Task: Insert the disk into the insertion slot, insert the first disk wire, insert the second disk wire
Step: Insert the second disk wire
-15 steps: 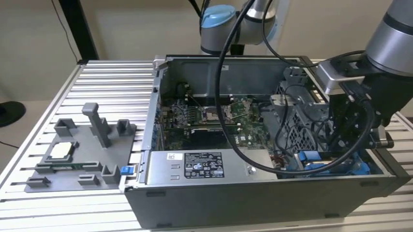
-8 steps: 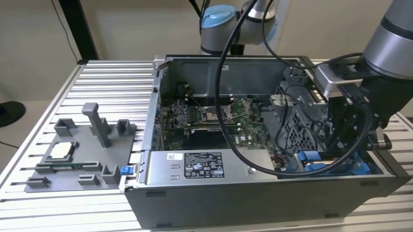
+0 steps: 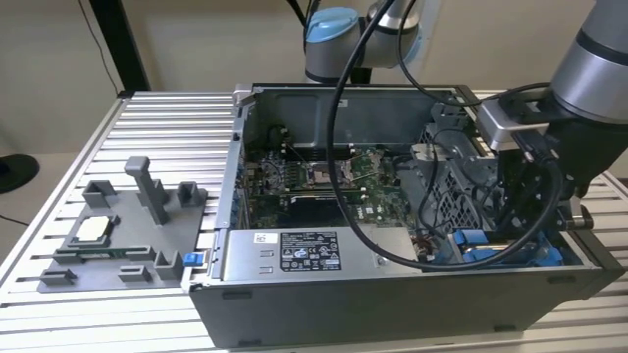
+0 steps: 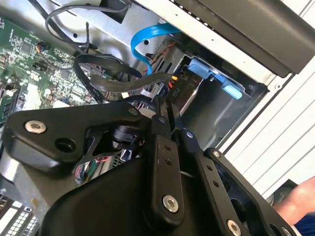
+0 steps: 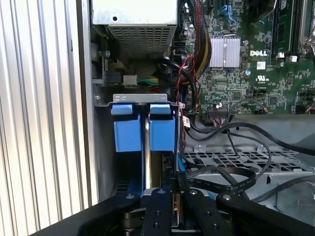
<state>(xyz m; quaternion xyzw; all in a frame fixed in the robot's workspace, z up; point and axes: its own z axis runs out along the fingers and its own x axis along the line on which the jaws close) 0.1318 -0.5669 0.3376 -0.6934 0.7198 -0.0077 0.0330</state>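
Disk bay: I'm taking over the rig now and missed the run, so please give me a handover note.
Gripper: shut, down at the insertion slot; what it pinches is unclear.
Disk: its blue carrier sits in the slot.
Done: disk insertion, as far as it shows.
Left: the wires. A black wire loops beside the gripper, its plug hidden.

Desk (image 3: 147, 110): pale silver, ribbed in parallel slats. Computer case (image 3: 393, 309): dark grey outside, lighter grey within. Motherboard (image 3: 324, 176): green, with black slots. Power supply box (image 3: 309, 254): grey, with a black-and-white label. Blue carrier tabs (image 5: 142, 130): bright blue against grey sheet metal, at 5 o'clock in the case in the exterior view. Flat data cable (image 4: 147, 42): light blue. Gripper (image 4: 167, 123): matt black links with silver screw heads. Fixture tray (image 3: 118, 235) at 9 o'clock: mid grey.
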